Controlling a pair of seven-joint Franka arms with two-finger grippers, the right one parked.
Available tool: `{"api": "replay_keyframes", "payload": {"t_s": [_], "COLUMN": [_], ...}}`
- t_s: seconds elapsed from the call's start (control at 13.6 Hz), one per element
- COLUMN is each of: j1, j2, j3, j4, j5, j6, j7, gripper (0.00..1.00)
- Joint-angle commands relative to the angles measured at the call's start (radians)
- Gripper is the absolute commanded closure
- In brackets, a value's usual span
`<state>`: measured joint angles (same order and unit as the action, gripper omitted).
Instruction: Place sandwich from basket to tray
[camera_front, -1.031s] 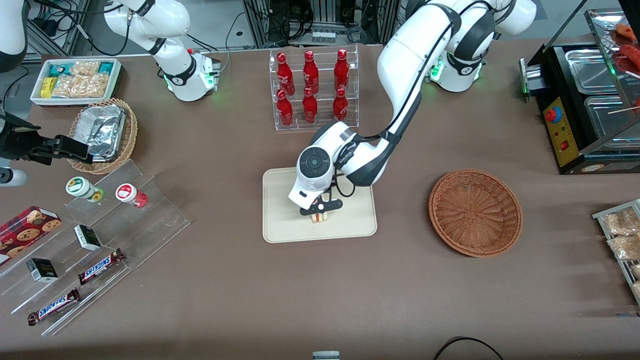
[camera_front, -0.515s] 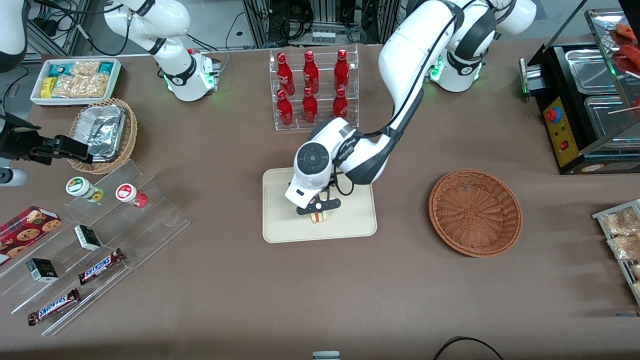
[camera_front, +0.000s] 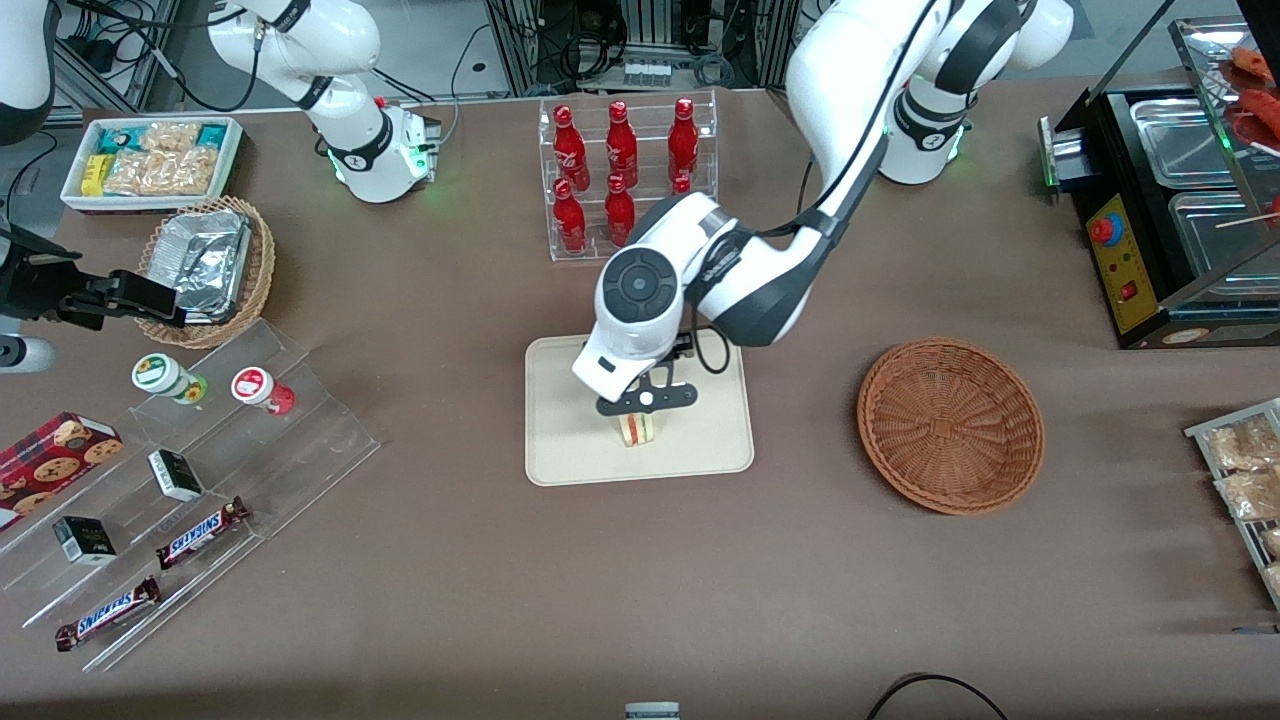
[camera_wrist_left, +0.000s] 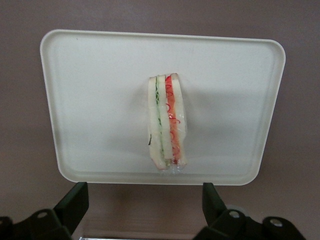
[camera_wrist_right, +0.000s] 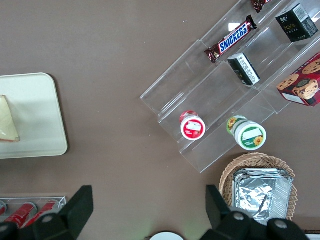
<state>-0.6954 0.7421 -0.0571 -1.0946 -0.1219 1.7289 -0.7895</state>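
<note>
One second ago the gripper (camera_front: 646, 411) was low on the tray (camera_front: 570, 450) with its jaws closed around the sandwich (camera_front: 637, 429); half a second ago it had begun to rise. Now it has risen clear and hangs above the sandwich, jaws spread wide and holding nothing, as the left wrist view shows: both fingertips (camera_wrist_left: 72, 202) stand well apart, with the sandwich (camera_wrist_left: 167, 122) free on the tray (camera_wrist_left: 90, 70) below them. In my judgement the release is made and the task is all but complete, with only the arm's withdrawal left.

The sandwich stands on edge on the tray, its red and green layers showing, nearer the tray's back rim than its front one.

Counting from the table's near edge:
- two Snickers bars (camera_front: 107, 612) on the clear stepped stand toward the parked arm's end
- one cookie box (camera_front: 55, 455)
- two small capped tubs (camera_front: 165, 375)
- one tray, with one sandwich on it
- one reddish-brown basket (camera_front: 950, 425), nothing in it, toward the working arm's end
- one tan basket (camera_front: 255, 270) holding a foil container
- six red bottles (camera_front: 620, 150) in a clear rack
- one white box of snacks (camera_front: 150, 160) at the far corner
</note>
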Motion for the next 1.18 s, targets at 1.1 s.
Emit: {"api": "replay_keyframes", "payload": {"t_s": [1.1], "j1": [0.43], "j2": [-0.472], "j3": [0.0], "j4": [-0.441], "j5": [0.131], "j6": [-0.15], "j7": [0.745], "gripper": [0.0]}}
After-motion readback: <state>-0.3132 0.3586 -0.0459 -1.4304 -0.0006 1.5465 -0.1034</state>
